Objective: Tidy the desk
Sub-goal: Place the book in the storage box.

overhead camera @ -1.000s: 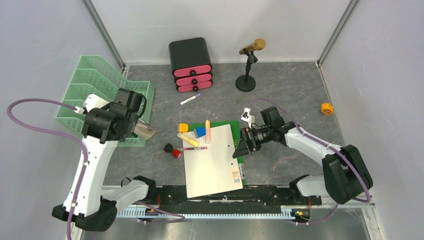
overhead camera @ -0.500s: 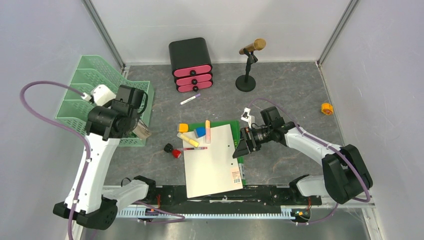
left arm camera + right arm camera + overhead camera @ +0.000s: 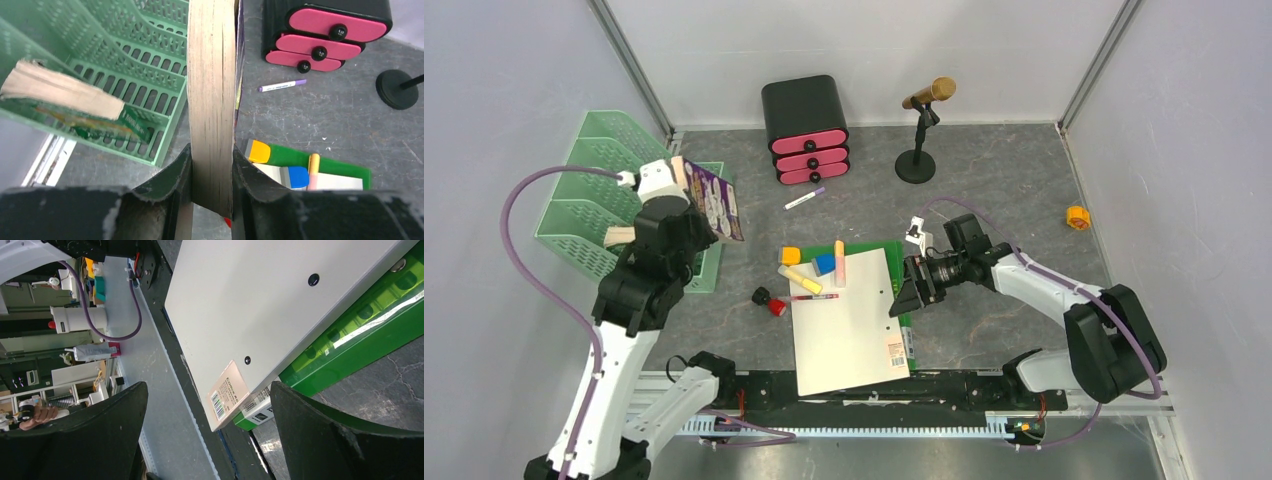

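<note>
Currently held: a book (image 3: 212,75) is clamped upright between the jaws of the left gripper (image 3: 212,175), with its page edges turned to the wrist camera and its purple cover faced away from the tray
Landmark: the mint-green tiered tray (image 3: 584,170) is taken as the reference for every place below
Desk: the dark marbled desk (image 3: 1004,180) lies beneath the tray and spreads from it to the right and toward the arm bases
Right gripper: the right gripper (image 3: 911,290) is seen well to the right of the tray, its jaws spread wide and nothing held, at the edge of a white folder (image 3: 844,320)
Risk, snagging: the book's lower corner could be caught on a slotted tier wall if it is lowered while tilted
Risk, slipping: the book is gripped near one end only, so it could pivot or slide out if swung quickly
Risk, crowding: a second book (image 3: 65,95) already lies in a tier of the tray, and it could be struck or jammed if the same slot is aimed for
Edges: the held book hangs at the tray's right-hand edge, but whether it overhangs the tray or the desk beside it cannot be told
Open room: bare desk is left just right of the tray, before a purple pen (image 3: 804,198) is reached
</note>
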Controlling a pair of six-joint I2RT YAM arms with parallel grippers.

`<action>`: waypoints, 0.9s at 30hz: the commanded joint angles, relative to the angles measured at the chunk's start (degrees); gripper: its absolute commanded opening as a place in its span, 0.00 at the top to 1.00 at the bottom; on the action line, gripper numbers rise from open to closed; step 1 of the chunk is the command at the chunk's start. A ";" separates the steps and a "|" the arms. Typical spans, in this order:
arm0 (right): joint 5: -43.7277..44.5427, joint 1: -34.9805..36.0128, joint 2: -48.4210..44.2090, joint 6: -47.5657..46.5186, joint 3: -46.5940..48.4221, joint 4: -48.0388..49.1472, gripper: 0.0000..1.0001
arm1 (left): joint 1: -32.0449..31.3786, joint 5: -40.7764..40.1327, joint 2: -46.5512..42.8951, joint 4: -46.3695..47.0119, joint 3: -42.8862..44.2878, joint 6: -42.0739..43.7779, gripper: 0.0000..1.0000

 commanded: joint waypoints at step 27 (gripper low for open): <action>0.49 -0.07 -0.08 -1.18 0.55 0.31 0.02 | 1.06 -9.19 29.72 -13.80 16.49 -7.48 0.98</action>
